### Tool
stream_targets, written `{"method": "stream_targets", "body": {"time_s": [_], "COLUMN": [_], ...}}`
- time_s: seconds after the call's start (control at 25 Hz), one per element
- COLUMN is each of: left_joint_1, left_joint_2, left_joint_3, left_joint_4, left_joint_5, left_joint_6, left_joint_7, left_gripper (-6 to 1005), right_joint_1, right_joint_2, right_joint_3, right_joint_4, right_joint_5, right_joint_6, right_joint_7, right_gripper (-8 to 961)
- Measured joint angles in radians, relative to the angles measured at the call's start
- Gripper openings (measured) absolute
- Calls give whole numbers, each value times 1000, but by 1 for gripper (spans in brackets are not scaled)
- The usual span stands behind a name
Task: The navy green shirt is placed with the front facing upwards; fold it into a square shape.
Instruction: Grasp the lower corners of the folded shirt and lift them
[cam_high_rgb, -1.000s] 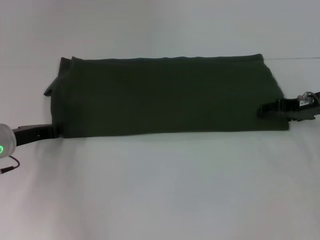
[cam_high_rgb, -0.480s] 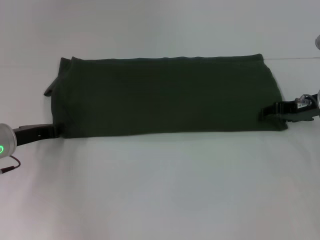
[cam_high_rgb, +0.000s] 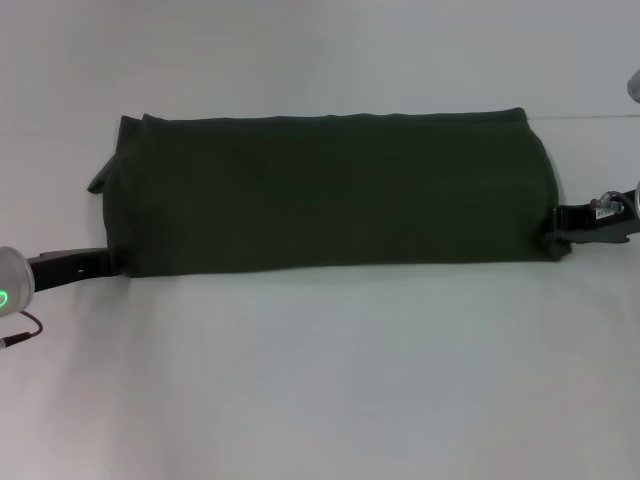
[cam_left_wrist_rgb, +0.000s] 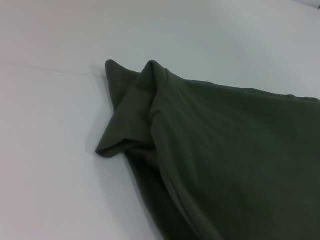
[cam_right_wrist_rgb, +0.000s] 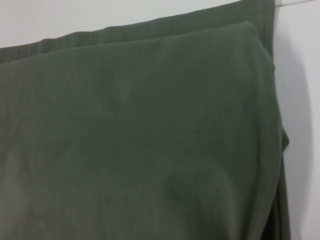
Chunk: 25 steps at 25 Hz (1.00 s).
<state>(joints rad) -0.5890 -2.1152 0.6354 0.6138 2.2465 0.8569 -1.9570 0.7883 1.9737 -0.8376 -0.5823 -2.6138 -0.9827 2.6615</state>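
Observation:
The navy green shirt (cam_high_rgb: 330, 190) lies on the white table (cam_high_rgb: 320, 380), folded into a long band from left to right, with its plain green side up. No lettering, collar or label shows. A short sleeve (cam_high_rgb: 100, 180) sticks out at its far left end. My left gripper (cam_high_rgb: 108, 263) is at the band's near left corner, touching the cloth edge. My right gripper (cam_high_rgb: 556, 224) is at the right end, at the cloth's edge. The left wrist view shows the sleeve (cam_left_wrist_rgb: 117, 137) and layered folds (cam_left_wrist_rgb: 225, 150). The right wrist view is filled with cloth (cam_right_wrist_rgb: 140, 130).
White table top lies all around the shirt, with a wide bare strip in front of it. A thin seam line (cam_high_rgb: 590, 116) runs across the table at the back right. A thin cable (cam_high_rgb: 15, 335) hangs by my left arm.
My right gripper has drawn back to the right, from over the cloth to its right edge. The band's near right corner has pulled inward and looks rounder. The left arm has not moved.

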Motion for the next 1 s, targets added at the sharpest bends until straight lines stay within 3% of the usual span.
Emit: {"method": "stream_targets", "body": {"time_s": [0.28, 0.6, 1.0], "left_joint_1": [0, 3, 8], "left_joint_2": [1, 7, 39], "left_joint_3": [0, 0, -3], "left_joint_4": [0, 35, 144], "left_joint_5": [2, 9, 137], "left_joint_6": [9, 78, 307], "left_joint_7": [-2, -44, -196], "left_gripper": [37, 37, 37], "right_joint_1": [-3, -9, -16], "right_joint_2": [-6, -15, -24], "right_joint_3": [-12, -14, -14], "right_joint_4": [-1, -30, -80], "right_joint_5": [0, -13, -33], "right_joint_6": [-2, -52, -249], "right_joint_7": [0, 0, -28], "right_gripper": [47, 41, 40]}}
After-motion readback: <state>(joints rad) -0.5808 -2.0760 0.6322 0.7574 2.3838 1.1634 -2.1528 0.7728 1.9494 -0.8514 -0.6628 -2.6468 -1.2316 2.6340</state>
